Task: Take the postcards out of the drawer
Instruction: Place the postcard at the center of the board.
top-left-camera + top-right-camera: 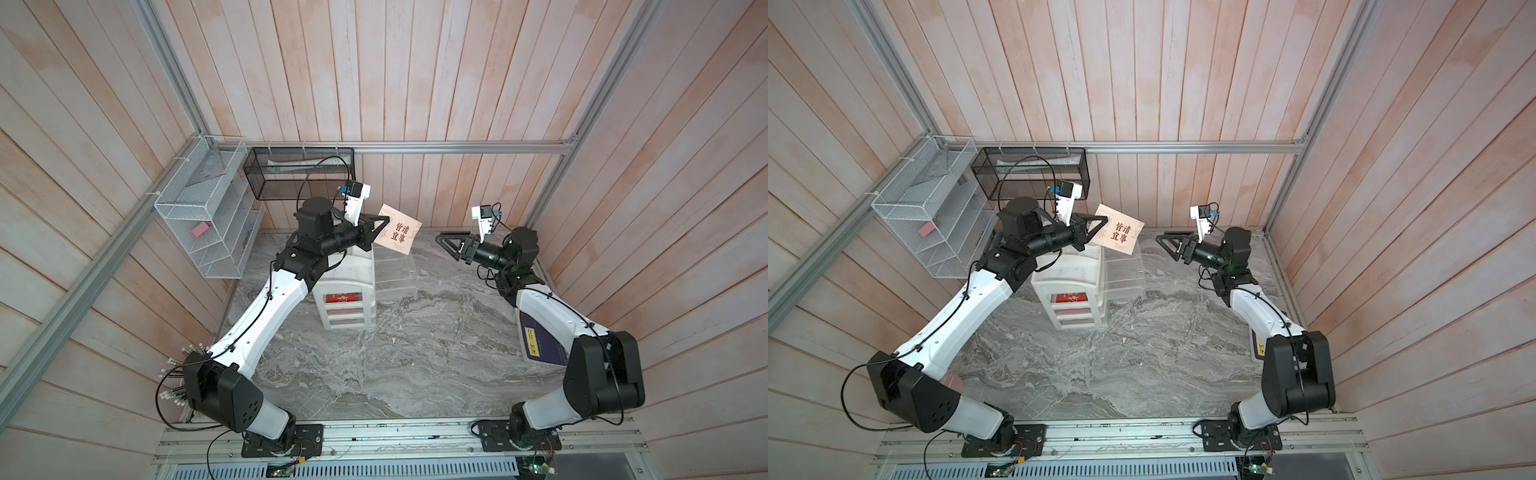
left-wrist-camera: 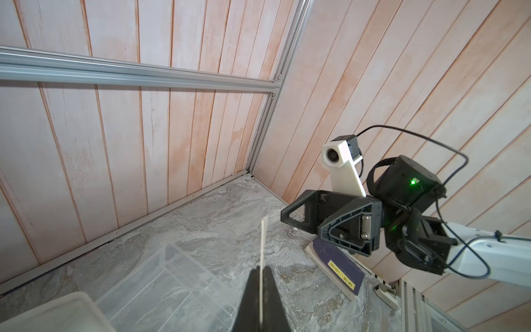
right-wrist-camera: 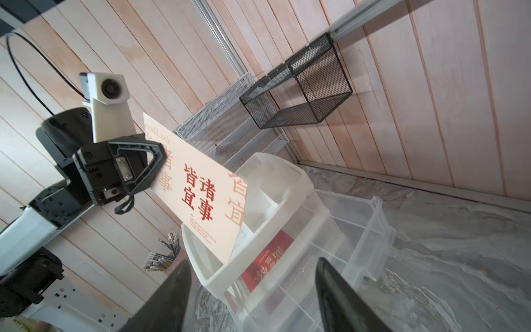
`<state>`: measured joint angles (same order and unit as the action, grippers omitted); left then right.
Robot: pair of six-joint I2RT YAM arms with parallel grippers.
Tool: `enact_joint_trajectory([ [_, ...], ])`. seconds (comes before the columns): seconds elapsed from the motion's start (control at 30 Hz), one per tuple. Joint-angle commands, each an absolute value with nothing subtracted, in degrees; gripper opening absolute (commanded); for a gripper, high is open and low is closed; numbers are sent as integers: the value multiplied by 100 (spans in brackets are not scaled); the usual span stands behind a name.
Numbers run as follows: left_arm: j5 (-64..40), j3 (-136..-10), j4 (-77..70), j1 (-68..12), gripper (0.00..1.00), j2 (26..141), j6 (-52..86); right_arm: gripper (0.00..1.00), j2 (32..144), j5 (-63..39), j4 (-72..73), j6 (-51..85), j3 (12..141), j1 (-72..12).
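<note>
My left gripper (image 1: pixel 386 220) (image 1: pixel 1106 219) (image 2: pixel 261 270) is shut on a pale beige postcard (image 1: pixel 398 235) (image 1: pixel 1120 233) (image 3: pixel 201 189) with dark red characters, held in the air above the white drawer unit (image 1: pixel 345 276) (image 1: pixel 1065 276). In the left wrist view the card (image 2: pixel 263 238) shows edge-on between the fingers. A clear drawer (image 1: pixel 395 270) (image 1: pixel 1123 270) (image 3: pixel 367 230) stands pulled out of the unit. Red postcards (image 1: pixel 343 298) (image 1: pixel 1069 298) (image 3: pixel 268 261) lie inside the unit's drawers. My right gripper (image 1: pixel 438 237) (image 1: pixel 1159 237) (image 3: pixel 253 276) hovers to the right of the card, open and holding nothing.
A dark navy booklet (image 1: pixel 536 336) (image 2: pixel 339 264) with a yellow label lies by the right wall under the right arm. A white wire rack (image 1: pixel 199 208) and a black mesh basket (image 1: pixel 299 174) hang at the back left. A cup of brushes (image 3: pixel 163 254) stands near the left arm's base.
</note>
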<state>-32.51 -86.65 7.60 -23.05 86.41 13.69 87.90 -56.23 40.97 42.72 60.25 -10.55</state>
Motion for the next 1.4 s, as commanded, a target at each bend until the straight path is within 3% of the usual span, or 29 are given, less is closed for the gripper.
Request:
enact_joint_trajectory([
  [0.0, -3261, -8475, 331, -2328, 0, 8450, 1774, 69, 9051, -5913, 5764, 5435, 6059, -1162],
  [0.33, -3357, -8292, 158, -2329, 0, 8356, 1834, 65, 9740, -5991, 6019, 5699, 6536, -1623],
  [1.37, -2927, -7117, -1756, -2320, 0, 8276, 2617, 32, 10151, -6207, 6241, 6281, 7005, -1959],
])
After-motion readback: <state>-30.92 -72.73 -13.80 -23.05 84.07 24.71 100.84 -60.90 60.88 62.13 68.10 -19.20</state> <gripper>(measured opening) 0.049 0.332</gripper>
